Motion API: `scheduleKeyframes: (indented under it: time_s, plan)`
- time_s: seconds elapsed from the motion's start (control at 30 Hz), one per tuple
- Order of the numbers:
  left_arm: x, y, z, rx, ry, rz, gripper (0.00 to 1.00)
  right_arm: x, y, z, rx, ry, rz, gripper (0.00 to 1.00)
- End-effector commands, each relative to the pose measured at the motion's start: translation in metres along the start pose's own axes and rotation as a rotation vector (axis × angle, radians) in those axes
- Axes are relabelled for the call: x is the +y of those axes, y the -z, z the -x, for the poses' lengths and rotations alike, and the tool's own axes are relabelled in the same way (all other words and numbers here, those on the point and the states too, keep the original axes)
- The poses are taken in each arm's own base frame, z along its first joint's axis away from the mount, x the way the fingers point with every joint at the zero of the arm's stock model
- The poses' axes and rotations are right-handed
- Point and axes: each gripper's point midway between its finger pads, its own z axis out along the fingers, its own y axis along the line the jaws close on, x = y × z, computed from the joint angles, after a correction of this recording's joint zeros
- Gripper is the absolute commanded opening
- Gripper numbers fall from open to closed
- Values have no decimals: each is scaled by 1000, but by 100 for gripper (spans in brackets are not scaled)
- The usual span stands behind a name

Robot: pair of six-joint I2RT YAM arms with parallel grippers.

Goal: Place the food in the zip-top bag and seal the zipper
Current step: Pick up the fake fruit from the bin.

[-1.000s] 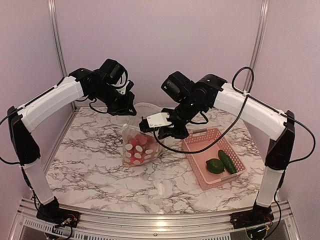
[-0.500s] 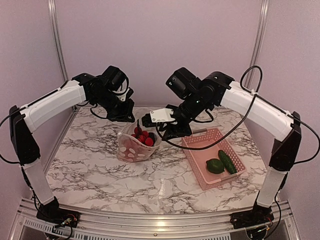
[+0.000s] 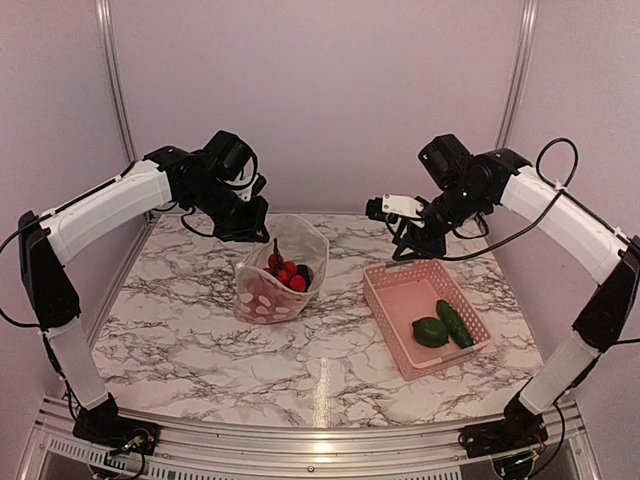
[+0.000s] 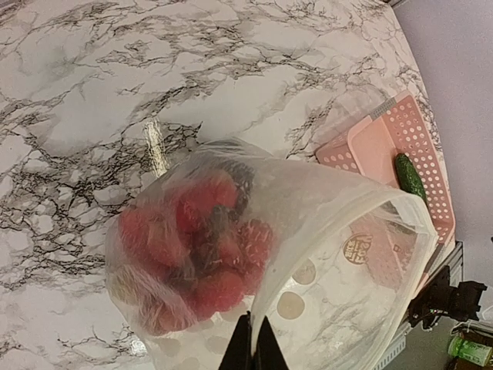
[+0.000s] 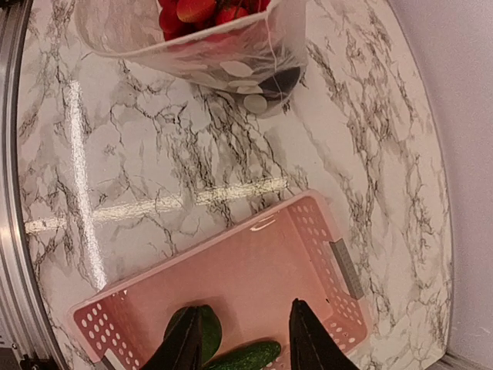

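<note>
L gripper (image 4: 252, 344) was clamped shut on the rim of the zip-top bag (image 3: 283, 262), presumably to hold the mouth up and open for loading; w/o that pinch the floppy film would likely collapse. Bag stood on the tabletop (image 3: 170, 330) toward its far edge, left of centre. Its base rested on the marble, long axis roughly upright w/ a slight lean, mouth pointing up. Red food (image 3: 286, 272) was piled in its lower part. The zipper could not be made out, but the mouth was clearly unsealed. R gripper (image 5: 246, 339) hung above the far end of the pink basket (image 3: 400, 300), fingers apart w/ nothing between them; judged to be positioned for the next pick. 2 items lay at the basket's near end: green pepper (image 3: 430, 332) and cucumber (image 3: 453, 322), just beside each other. Cucumber lay flat, long axis roughly along the basket's length, next to its right wall. Basket sat at the tabletop's right side, apart from the bag.
</note>
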Motion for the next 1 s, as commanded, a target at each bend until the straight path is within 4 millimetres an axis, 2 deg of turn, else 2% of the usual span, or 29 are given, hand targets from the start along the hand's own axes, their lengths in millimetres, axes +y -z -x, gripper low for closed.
scheduleKeyframes:
  time_s: [0.0, 0.2, 0.33, 0.5, 0.7, 0.97]
  plan:
    - [2, -1, 5, -22, 16, 8, 0, -3, -7, -55, 43, -156, 50, 36]
    - [3, -6, 7, -24, 35, 9, 0, 16, -28, -124, 115, -312, 106, 36]
    - [3, -9, 7, -24, 43, 5, 0, 17, -27, -148, 105, -400, 115, 38]
    - [0, -11, 8, -21, 58, -13, 0, 27, -31, -164, 116, -453, 131, 66]
    - [1, -12, 6, -18, 56, -8, 0, 48, -47, -177, 130, -487, 209, 72]
    - [2, -17, 3, -1, 56, -8, 0, 45, -61, -179, 137, -516, 249, 74]
